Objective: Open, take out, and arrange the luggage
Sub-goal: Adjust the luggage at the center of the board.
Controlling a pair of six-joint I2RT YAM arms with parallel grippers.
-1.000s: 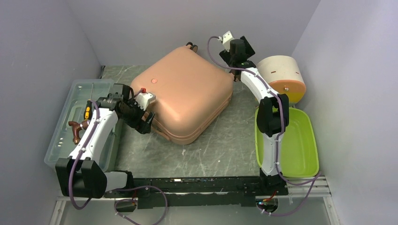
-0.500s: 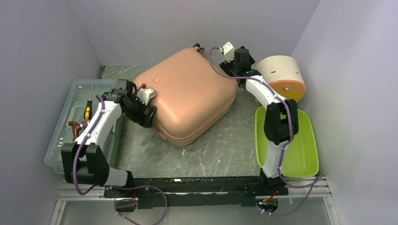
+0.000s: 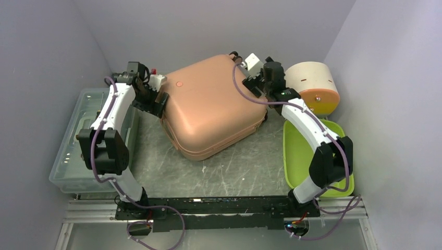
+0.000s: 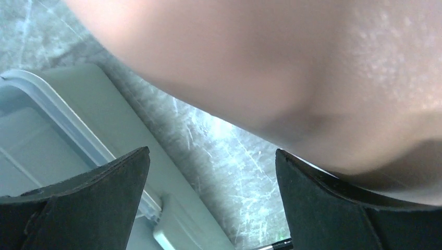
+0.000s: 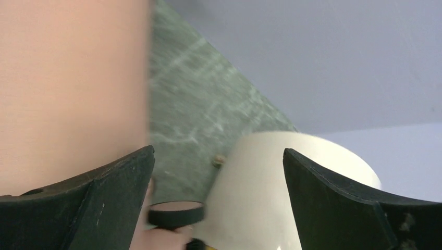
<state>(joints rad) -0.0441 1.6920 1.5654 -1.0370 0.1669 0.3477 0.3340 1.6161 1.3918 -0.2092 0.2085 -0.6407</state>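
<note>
Pale grey walls [image 3: 172, 31] are seen on three sides, and a green-grey stone desk [image 3: 245, 166] lies between them. The luggage [image 3: 213, 109] is laid flat in the middle of the desk, near the back wall, with one corner turned to the front. It is shut. A clear bin [image 3: 70, 156] is set on its left, and a lime-green tray [image 3: 333, 166] and a round cream tub [image 3: 312, 78] are set on its right.

The left pincer [image 4: 211, 153] is spread wide beside the left corner of the luggage, and nothing is held in it. The right pincer [image 5: 218, 151] is spread wide too, by the far right corner, and it is empty as well. Whether the luggage is touched by either pincer cannot be told.

The luggage is judged to be hard, smooth and slippery, and likely heavy to lift. It is too wide to be pinched across. It is best taken at the seam [image 3: 208, 153] that runs round its side, or at the handle, or a zip pull if one is found. It could slide on the desk when pushed.

A carry handle can be seen on the front-left side, but no zip pull, and what is packed inside is hidden. Small dark wheels [image 3: 232, 53] are just made out at the far corner. Both wrist views are blurred, and a small black ring [image 5: 174, 214] in the right one cannot be named.
</note>
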